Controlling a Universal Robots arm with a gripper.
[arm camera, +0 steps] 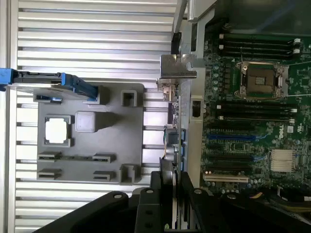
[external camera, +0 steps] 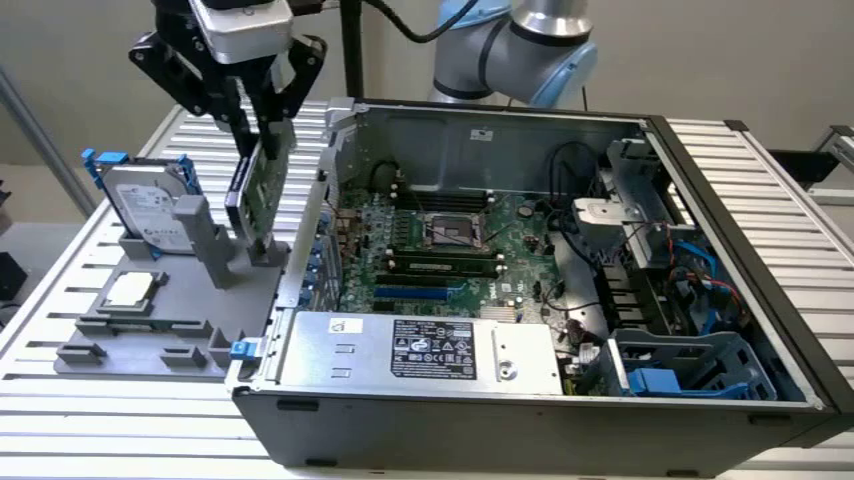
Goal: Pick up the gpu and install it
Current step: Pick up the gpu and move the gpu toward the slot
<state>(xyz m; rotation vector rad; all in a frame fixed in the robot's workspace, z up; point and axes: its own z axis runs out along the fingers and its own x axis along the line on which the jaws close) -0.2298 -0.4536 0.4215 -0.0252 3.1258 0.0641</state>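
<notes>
From my station I see the gripper [external camera: 264, 128] up at the exterior view's left. Its black fingers [external camera: 246, 108] are closed on the top edge of the gpu [external camera: 262, 185]. The card hangs upright on edge with its green board side toward the open computer case [external camera: 747, 250]. It sits between the hard drive [external camera: 144, 205] and the case's near wall. Its lower end is down by the slotted post of the grey holder [external camera: 160, 320], and I cannot tell whether it touches that slot. The hard drive, with its blue rails, stands upright in the same holder, which lies on the slatted surface [external camera: 80, 400].

Through the wrist view I look along the gpu [arm camera: 171, 136] edge-on, with the fingers [arm camera: 154, 194] pinching it from both sides. Its silver bracket [arm camera: 177, 73] is at the far end, just beside the case wall. The motherboard [external camera: 441, 235] lies flat inside the case, apart from the card.
</notes>
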